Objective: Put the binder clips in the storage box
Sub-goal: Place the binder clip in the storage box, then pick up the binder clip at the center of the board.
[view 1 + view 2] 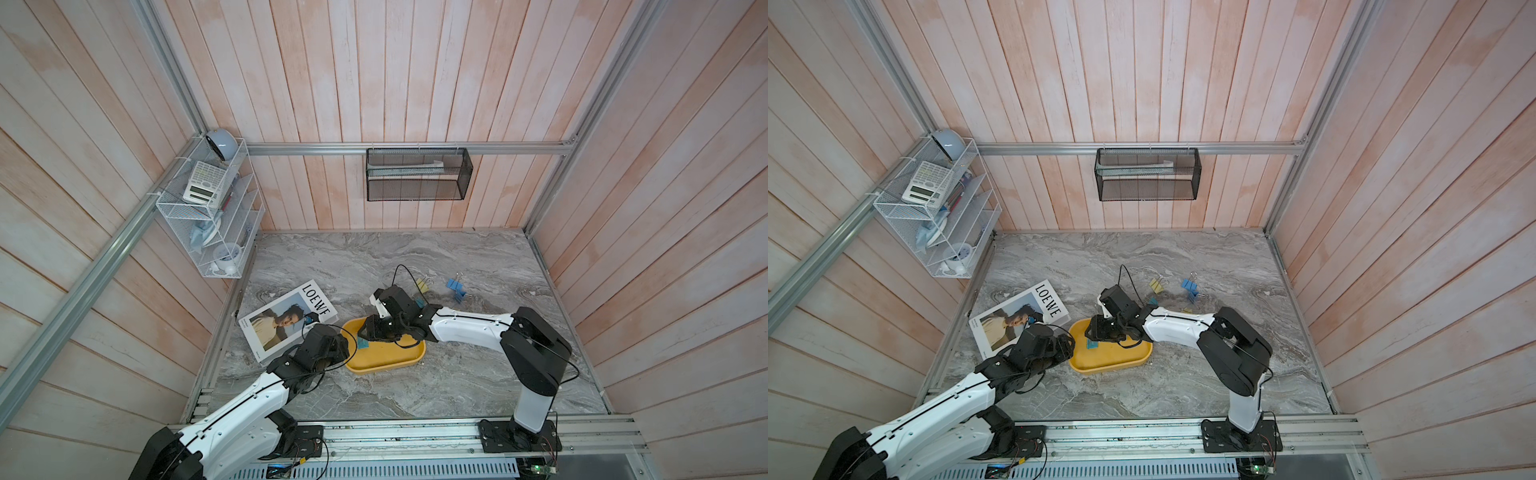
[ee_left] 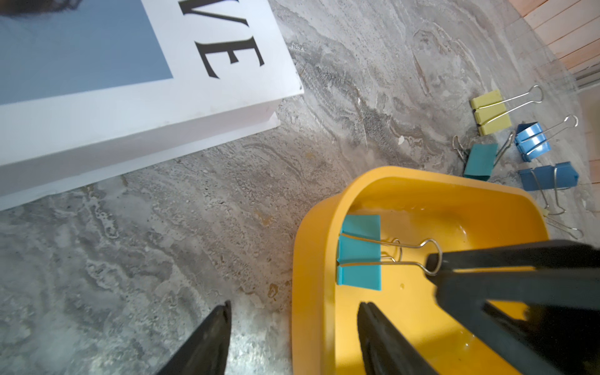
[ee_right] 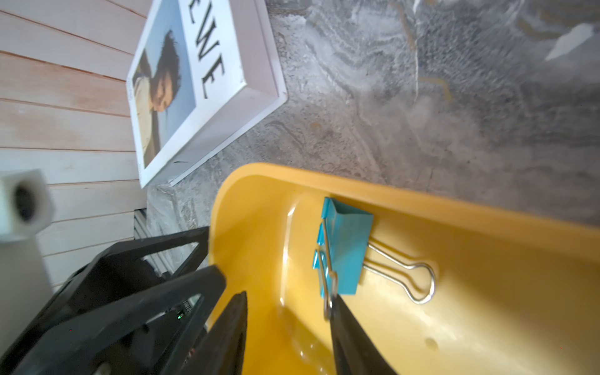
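both top views look steeply down from high at the front onto the whole marble surface [image 1: 415, 257], while each wrist view hangs close over the yellow storage box [image 2: 311, 259], sharing its rim and the teal clip [image 3: 349, 246] inside.

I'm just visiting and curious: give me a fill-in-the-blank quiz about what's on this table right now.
The storage box holds exactly ____ binder clip.
That clip is coloured ____.
The magazine beside the box reads ____.
Outside the box lie ____ blue clips.
Missing words: one; teal; LOEWE; two.
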Robot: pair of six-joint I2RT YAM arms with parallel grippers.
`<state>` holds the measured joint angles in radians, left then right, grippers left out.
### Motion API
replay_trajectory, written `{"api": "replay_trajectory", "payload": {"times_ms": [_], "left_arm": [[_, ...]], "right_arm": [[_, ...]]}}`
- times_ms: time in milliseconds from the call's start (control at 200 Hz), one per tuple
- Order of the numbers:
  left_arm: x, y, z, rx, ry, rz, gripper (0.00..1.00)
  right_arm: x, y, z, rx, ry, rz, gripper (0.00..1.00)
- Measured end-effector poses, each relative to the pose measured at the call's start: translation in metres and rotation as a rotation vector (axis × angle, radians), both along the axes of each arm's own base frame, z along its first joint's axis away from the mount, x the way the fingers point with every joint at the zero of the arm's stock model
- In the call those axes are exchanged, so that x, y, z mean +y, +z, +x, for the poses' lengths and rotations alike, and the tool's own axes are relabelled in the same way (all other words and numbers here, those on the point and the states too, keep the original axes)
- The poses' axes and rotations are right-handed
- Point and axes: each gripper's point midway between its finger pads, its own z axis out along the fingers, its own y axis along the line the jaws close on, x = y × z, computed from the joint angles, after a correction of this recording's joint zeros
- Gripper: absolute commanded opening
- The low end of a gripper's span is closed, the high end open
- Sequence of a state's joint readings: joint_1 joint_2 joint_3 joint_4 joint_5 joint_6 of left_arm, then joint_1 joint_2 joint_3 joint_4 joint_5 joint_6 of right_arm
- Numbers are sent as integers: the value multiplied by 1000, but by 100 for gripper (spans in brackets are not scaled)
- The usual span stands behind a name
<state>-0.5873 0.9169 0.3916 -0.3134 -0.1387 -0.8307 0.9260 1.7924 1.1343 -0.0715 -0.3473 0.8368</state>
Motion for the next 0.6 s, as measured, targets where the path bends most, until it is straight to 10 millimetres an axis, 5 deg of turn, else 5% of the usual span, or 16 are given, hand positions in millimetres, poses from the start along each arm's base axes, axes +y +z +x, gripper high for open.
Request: {"api": "replay_trajectory", "payload": {"times_ms": [170,330,435,600], "left_arm": [[0,3,0,-9,0,-6,67],[0,2,0,-10,-4,-2,67],[0,2,0,-10,-5,0,67],[1,1,1,-6,-3,6,67]], "right_arm": [[-48,66,10,-121,-6,46,42],[-128,111,62,-307,-161,-10,38],[-160,99,101,-333,-198,-140,33],[-160,40,136,-259,-69,-320,16]]}}
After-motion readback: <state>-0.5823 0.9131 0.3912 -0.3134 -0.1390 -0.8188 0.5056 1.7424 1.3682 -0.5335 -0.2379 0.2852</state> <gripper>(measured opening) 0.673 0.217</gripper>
